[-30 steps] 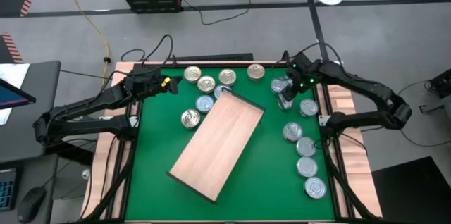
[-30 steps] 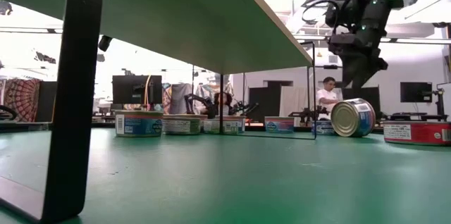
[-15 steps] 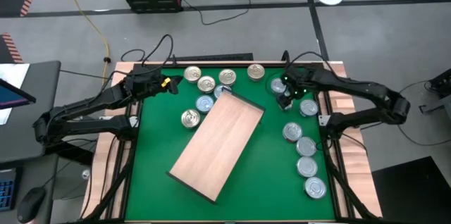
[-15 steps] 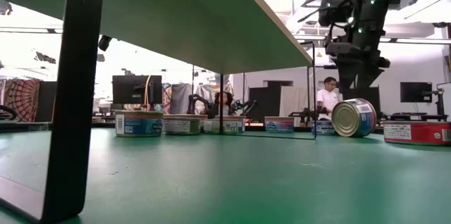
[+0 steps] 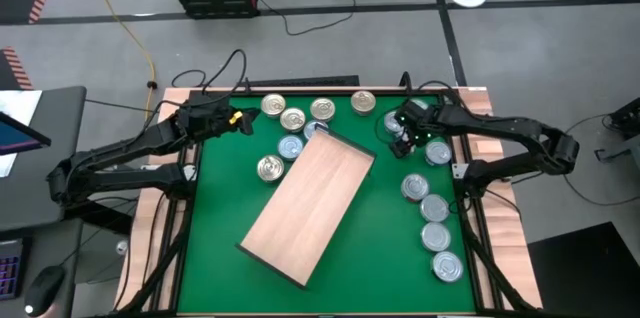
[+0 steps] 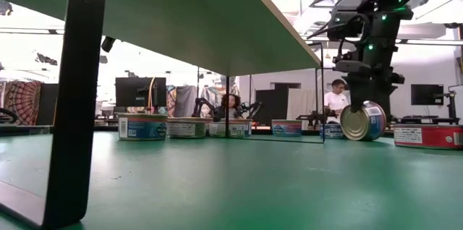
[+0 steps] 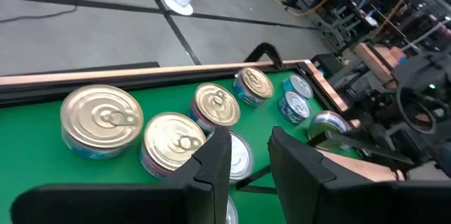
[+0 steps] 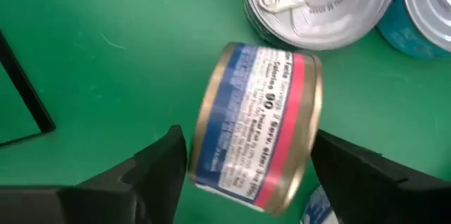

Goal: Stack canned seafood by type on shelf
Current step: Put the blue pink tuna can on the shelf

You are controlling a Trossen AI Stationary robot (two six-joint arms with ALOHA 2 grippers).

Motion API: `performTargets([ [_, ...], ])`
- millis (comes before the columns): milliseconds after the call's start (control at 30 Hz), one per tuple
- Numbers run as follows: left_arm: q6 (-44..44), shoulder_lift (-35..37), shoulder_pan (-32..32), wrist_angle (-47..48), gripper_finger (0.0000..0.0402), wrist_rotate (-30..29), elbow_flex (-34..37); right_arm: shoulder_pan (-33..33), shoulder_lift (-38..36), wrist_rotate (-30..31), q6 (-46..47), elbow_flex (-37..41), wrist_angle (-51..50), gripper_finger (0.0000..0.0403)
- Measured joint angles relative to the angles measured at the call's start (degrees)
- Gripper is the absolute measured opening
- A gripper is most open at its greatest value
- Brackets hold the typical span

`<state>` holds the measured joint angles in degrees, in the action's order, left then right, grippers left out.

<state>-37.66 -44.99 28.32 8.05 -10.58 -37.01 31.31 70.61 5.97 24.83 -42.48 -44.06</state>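
A blue, red and white labelled tin [image 8: 257, 129] stands on its rim on the green table near the far right [image 6: 363, 120]. My right gripper [image 8: 250, 143] points down over it, open, with one finger beside each flat end [image 5: 400, 132]. Several gold tins [image 5: 293, 118] and silver tins [image 5: 290, 146] lie flat at the far side. More tins [image 5: 434, 208] line the right edge. The tan shelf [image 5: 310, 208] stands slantwise mid-table on black legs [image 6: 79, 92]. My left gripper [image 5: 238, 118] hovers open at the far left, left of the gold tins [image 7: 250, 146]. My right gripper comes from above with its fingers [image 8: 165, 160] along the two flat ends of the tin [image 8: 211, 132], which stands on its rim on the table. Whether the fingers touch it, I cannot tell.
Wooden rails [image 5: 480, 148] border the green table [image 5: 220, 198]. The shelf's underside [image 6: 181, 13] fills the upper left of the low view. A silver tin [image 8: 310, 5] lies close beside the standing one. Free green surface lies near the front edge [image 5: 380, 258].
My right gripper has come down over the tin standing on its rim, shifting slightly toward the table's front edge, and now straddles it. The tin has stayed in place.
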Motion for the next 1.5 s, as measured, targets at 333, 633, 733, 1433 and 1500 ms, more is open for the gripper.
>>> performTargets([
  [333,0.00,0.00,0.02,0.01,0.0091,-0.12,0.00,-2.43,-0.34,0.19,-10.42,1.47,0.56,0.0209],
  [633,-1.02,0.00,0.02,0.00,0.0091,-0.10,0.00,-9.19,-5.18,1.96,-29.64,-11.97,-7.27,0.0209],
  [733,-2.23,0.00,0.02,0.00,0.0091,-0.15,0.00,-12.23,-6.91,5.21,-38.98,-17.96,-5.70,0.0211],
  [1433,-17.08,0.02,0.01,-12.42,0.0091,4.75,0.00,-32.20,3.65,5.97,-64.10,-23.67,14.37,0.0227],
  [1500,-17.09,0.02,-0.01,-13.44,0.0091,7.06,0.00,-33.02,5.86,5.97,-63.25,-23.67,14.54,0.0228],
])
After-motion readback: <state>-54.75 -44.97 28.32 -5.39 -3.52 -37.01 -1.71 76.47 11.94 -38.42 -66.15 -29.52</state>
